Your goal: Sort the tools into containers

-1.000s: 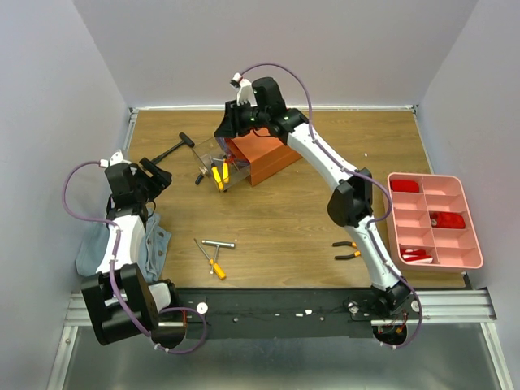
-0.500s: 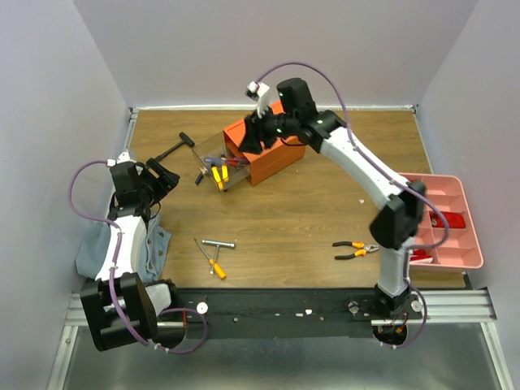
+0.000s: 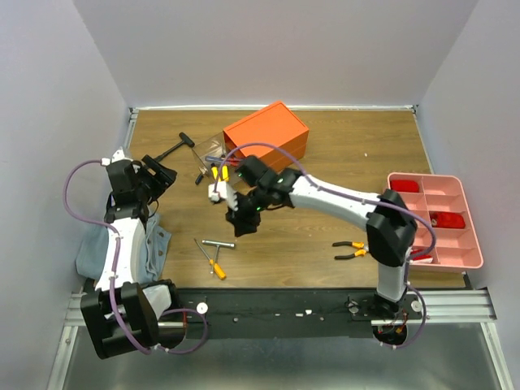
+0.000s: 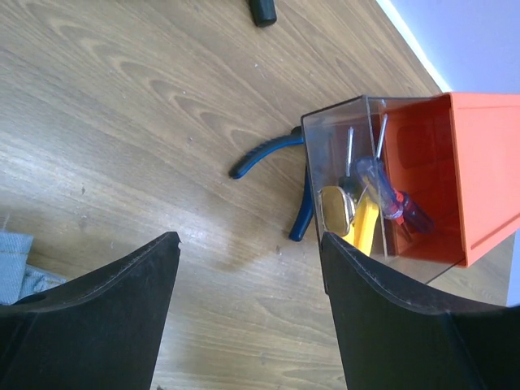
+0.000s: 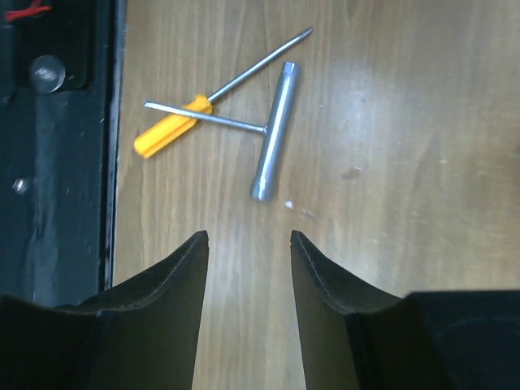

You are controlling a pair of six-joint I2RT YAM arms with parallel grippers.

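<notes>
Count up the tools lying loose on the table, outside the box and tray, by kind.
Pliers: 2, blue-handled pliers and orange-handled pliers
Screwdrivers: 1, yellow-handled screwdriver
T-wrenches: 1, silver T-wrench
T-handle tools: 1, black T-handle tool
Total: 5

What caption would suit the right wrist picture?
Open right gripper hovering above a silver T-wrench crossing a yellow-handled screwdriver on the wooden table.

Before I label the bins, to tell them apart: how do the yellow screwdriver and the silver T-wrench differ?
The yellow screwdriver is straight; the silver T-wrench is T-shaped. The screwdriver has a coloured handle; the T-wrench is all metal. Both lie loose on the wooden table, crossing each other.
</notes>
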